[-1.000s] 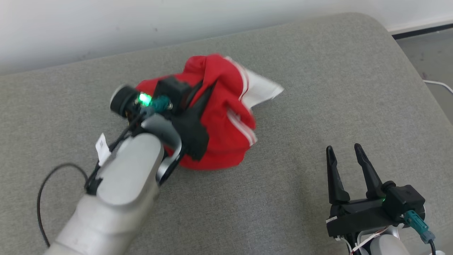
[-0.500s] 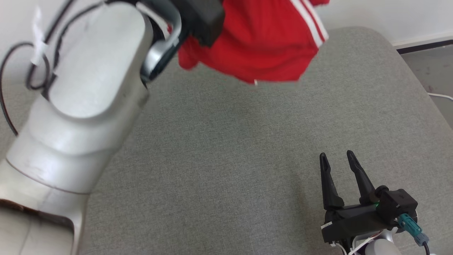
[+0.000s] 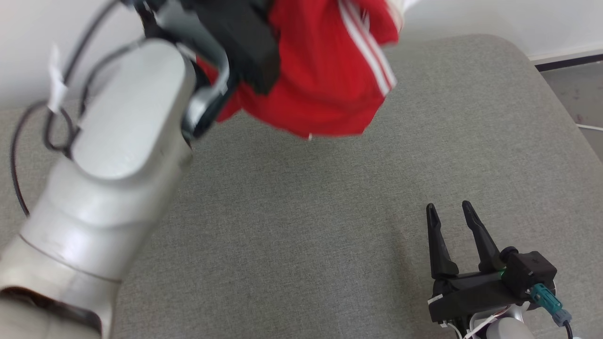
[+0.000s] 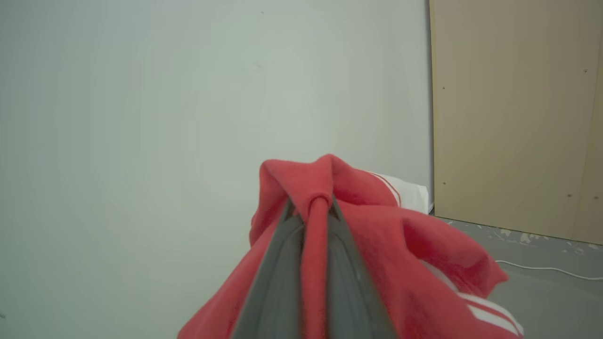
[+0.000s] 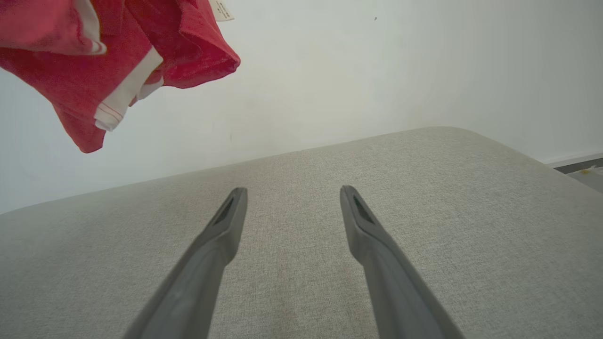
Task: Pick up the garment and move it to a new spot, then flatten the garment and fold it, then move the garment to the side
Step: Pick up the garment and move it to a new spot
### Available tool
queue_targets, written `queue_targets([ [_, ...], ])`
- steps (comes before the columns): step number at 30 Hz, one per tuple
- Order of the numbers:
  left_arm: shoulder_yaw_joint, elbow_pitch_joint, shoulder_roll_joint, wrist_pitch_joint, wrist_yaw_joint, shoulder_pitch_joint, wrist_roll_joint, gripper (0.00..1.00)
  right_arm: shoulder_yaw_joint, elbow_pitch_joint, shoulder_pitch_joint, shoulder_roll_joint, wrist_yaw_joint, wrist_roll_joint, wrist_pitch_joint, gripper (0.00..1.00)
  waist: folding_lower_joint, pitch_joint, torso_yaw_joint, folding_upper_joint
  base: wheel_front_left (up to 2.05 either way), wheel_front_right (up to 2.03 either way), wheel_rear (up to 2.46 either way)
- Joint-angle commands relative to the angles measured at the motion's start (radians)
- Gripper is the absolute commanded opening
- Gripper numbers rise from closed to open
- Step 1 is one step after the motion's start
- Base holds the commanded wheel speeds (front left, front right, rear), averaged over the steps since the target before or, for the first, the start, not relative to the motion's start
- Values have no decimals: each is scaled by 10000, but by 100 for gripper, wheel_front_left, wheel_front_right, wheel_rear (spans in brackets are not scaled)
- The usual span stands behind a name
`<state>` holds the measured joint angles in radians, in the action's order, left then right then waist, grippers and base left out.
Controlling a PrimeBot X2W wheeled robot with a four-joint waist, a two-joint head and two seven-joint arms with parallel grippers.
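The garment [image 3: 325, 80] is red cloth with white stripes, bunched and hanging in the air above the far part of the grey cushion [image 3: 301, 226]. My left gripper [image 4: 308, 205] is shut on a fold of the garment [image 4: 414, 263], whose cloth drapes over both fingers in the left wrist view. The raised pale left forearm [image 3: 113, 160] covers the left side of the head view. My right gripper [image 3: 447, 211] stands open at the lower right, low over the cushion, nothing between its fingers. In the right wrist view the garment [image 5: 70, 61] hangs at the upper left, well apart from the right gripper [image 5: 292, 194].
A pale wall [image 3: 494, 19] runs behind the cushion. Beyond the cushion's rounded right edge lies grey floor with a white cable [image 3: 591, 127]. A tan board [image 4: 513, 117] leans against the wall in the left wrist view.
My left gripper has lifted the garment off the cushion into the air; over the last half second the hanging cloth swung left and a little lower. The right gripper stayed in place.
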<state>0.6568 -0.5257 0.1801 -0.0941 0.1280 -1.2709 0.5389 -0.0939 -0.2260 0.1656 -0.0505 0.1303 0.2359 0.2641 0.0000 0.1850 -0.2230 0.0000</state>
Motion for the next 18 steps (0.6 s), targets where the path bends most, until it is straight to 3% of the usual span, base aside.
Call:
queue_targets([
  [1,60,-26,-61,-113,-39,272,38,0,-8,-15,68,5,9,-43,6,100,0,23,31,0,0,0,0],
  [9,531,-775,-382,-826,-265,3069,505,0,-112,-39,127,5,9,-84,5,100,0,144,36,0,0,0,0],
  [16,1115,-1452,-835,-1215,-293,4413,443,0,-39,-46,170,6,9,-283,5,100,0,164,147,0,0,0,0],
  [17,1177,-1493,-875,-1284,-318,4408,365,38,-45,-40,175,6,9,-299,5,100,0,156,173,0,0,0,0],
  [18,1211,-1491,-906,-1357,-374,4366,299,100,-22,-42,170,5,9,-310,5,100,0,132,214,0,0,0,0],
])
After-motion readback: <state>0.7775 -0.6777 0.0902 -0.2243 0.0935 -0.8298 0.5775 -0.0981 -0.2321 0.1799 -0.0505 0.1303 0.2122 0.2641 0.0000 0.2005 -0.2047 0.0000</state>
